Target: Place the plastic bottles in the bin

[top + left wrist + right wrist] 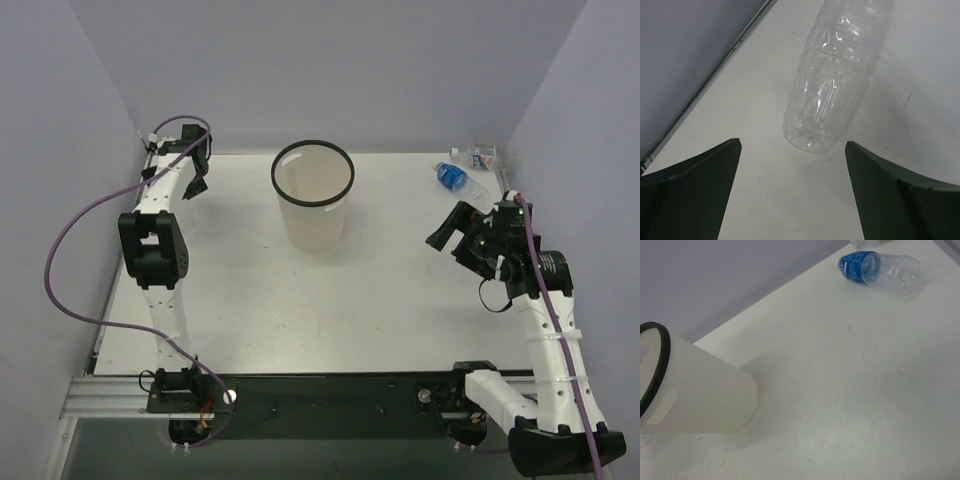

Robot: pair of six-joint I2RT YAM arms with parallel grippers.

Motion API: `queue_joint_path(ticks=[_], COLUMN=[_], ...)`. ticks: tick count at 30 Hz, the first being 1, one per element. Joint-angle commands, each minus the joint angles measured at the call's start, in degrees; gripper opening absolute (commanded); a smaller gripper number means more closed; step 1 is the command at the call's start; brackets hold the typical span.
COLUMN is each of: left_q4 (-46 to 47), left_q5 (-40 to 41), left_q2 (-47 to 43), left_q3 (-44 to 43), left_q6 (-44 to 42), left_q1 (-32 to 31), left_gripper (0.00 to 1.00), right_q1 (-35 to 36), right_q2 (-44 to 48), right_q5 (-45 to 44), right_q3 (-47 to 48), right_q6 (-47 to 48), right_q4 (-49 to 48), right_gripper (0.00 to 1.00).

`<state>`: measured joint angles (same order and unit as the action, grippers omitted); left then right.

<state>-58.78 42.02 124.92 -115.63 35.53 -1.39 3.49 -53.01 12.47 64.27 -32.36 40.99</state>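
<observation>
**A:** From above first: where does everything stand?

**B:** The bin point(314, 228) stands upright at the middle of the far half of the table point(400, 300), black rim up. The blue-labelled bottle point(453, 177) lies on its side near the far right corner. The orange-and-white-labelled bottle point(482, 155) lies just behind it, by the far wall point(330, 70).

**A:** And the arms?

**B:** The left gripper point(196, 180) reaches into the far left corner, pointing down at the table. The right gripper point(448, 232) hangs just on the near side of the blue-labelled bottle. Its two black fingers look spread and grip nothing. Purple cables point(50, 260) loop off both arms (the left one sweeps wide past the table's edge).

**A:** Left wrist?

**B:** Its fingers point(700, 180) stand wide apart in the lower corners. The plain bottle point(832, 85) lies on its side just ahead of them, base toward the camera, touching neither. To its left a metal strip point(715, 73) runs along the foot of the wall.

**A:** Right wrist?

**B:** Its own fingers fall outside the frame. The bin's white wall fills the left edge and the blue-labelled bottle lies at the top right, with bare table between them.

**A:** The surface and the room?

**B:** White and matt, faintly scuffed with small dark specks. Pale lilac walls close it in on three sides.
</observation>
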Motion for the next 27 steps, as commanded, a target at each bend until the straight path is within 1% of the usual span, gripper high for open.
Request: queue_joint_path(ticks=[1, 5, 7, 8, 10, 12, 14, 15, 17, 18, 19, 22, 24, 27], left_q4=[-0.2, 5.7, 8.1, 8.5, 9.0, 8.9, 10.0, 11.8, 14.1, 14.5, 14.7, 16.2, 19.0, 22.2], left_q5=[-0.1, -4.8, -6.9, -10.3, -14.4, -17.7, -19.3, -20.5, -21.8, -23.5, -24.0, -27.3, -29.2, -35.1], left_q2=[0.9, 1.0, 1.5, 1.8, 3.1, 3.8, 3.7, 2.8, 1.3, 0.9, 0.6, -1.6, -5.4, -12.0], left_q3=[-2.9, 2.4, 3.5, 3.7, 4.1, 5.2, 6.6, 7.4, 10.2, 11.0, 12.3, 15.5, 18.0, 23.9], left_q6=[-2.0, -6.3, -8.2, -8.2, -7.6, -6.4, -5.8, -6.0, -6.6, -6.5, -6.0, -5.6, -5.8, -5.3], left_q1=[2.4, 3.9, 4.1, 4.5, 5.7, 7.3, 7.7, 7.7, 7.6, 7.7, 7.7, 8.2, 8.1, 7.3], left_gripper=[0.98, 0.96, 0.95, 0.95, 0.93, 0.93, 0.9, 0.86, 0.74, 0.67, 0.57, 0.51, 0.48, 0.45], right_q1=[0.6, 0.9, 1.2, 1.5, 1.9, 2.4, 2.9, 3.2, 3.5, 3.7, 3.9, 4.3, 4.4, 4.4], right_q2=[-3.6, -6.1, -7.5, -8.2, -9.3, -10.0, -10.4, -10.7, -10.9, -11.1, -11.1, -10.9, -10.4, -9.6], right_q5=[0.4, -0.1, -0.3, -0.5, -0.4, -0.5, -0.7, -0.8, -0.9, -0.8, -0.7, -0.6, -0.6, -0.6], right_q3=[2.4, 4.3, 5.0, 5.8, 6.4, 6.9, 7.1, 7.3, 7.2, 7.1, 7.1, 7.1, 7.0, 6.5], right_q6=[2.0, 2.4, 2.4, 2.4, 2.2, 2.3, 2.4, 2.3, 2.2, 2.1, 2.0, 2.1, 2.5, 2.6], right_q4=[1.1, 1.0, 1.0, 1.0, 1.0, 0.8, 0.5, 0.5, 0.2, 0.2, 0.1, 0.2, 0.1, 0.2], right_gripper=[0.93, 0.93, 0.93, 0.93, 0.93, 0.93, 0.92, 0.92, 0.91, 0.91, 0.9, 0.9, 0.9, 0.9])
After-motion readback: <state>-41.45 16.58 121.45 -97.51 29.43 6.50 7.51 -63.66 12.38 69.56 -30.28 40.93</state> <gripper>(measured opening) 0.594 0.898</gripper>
